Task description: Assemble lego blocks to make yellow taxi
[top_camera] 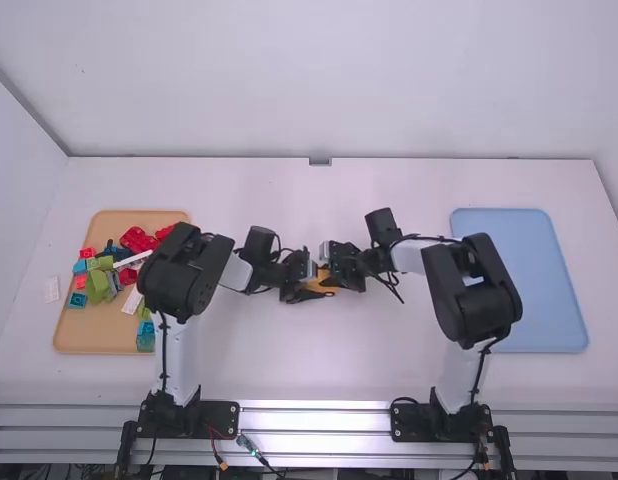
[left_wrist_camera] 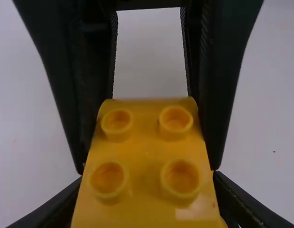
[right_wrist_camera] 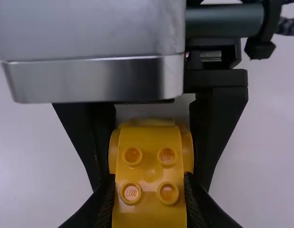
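1. Left arm (top_camera: pixel 179 272). From its base the arm rises up the high view to a bulky black elbow, then bends right, its forearm directed toward the middle of the table (top_camera: pixel 259 365).
2. Right arm (top_camera: pixel 473 290). The mirrored pose: elbow bent outward, forearm directed left, so that the two wrists face each other with very little space between.
3. Left claw (top_camera: pixel 311 286). Closing on the yellow block (top_camera: pixel 322 283), with one black finger (left_wrist_camera: pixel 61 204) on each side.
4. Right claw (top_camera: pixel 330 276). Clamped on the yellow block, its dark fingers (right_wrist_camera: pixel 199 204) pressing opposite sides.
5. Materials. The block is smooth, glossy plastic, with four round, shallow-dished studs in two rows and a wider part with rounded sides beneath. The claws are matt black, the arm links white, and the left arm's wrist carries a silvery metal housing (right_wrist_camera: pixel 97 80).
6. Orientation. The block lies between the claws, near the middle of the table in the high view. Its long axis runs across the table, from one claw to the other; the studded face is turned toward both wrist cameras.
7. Surroundings. A tan tray (top_camera: pixel 79 335) at left bears red, green, blue and white blocks; a white block (top_camera: pixel 51 289) lies just beside it. A flat blue tray (top_camera: pixel 544 280) lies at right.
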